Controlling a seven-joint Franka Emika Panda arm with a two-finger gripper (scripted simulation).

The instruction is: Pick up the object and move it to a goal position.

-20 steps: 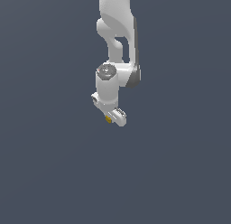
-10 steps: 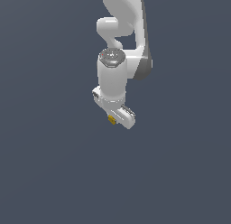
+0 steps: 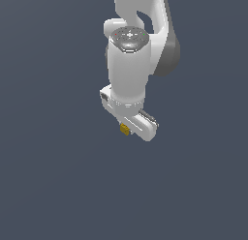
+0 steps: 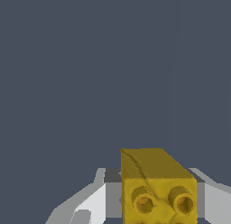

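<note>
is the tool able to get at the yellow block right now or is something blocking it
Yes, it seems so: the yellow block already sits between the fingers of the tool, apparently gripped. Nothing else shows around it, only plain grey background.

no text, label, brand, number or sign can be read in either view; the yellow block between the gripper's fingers shows only two round studs and a dark crease.
</note>
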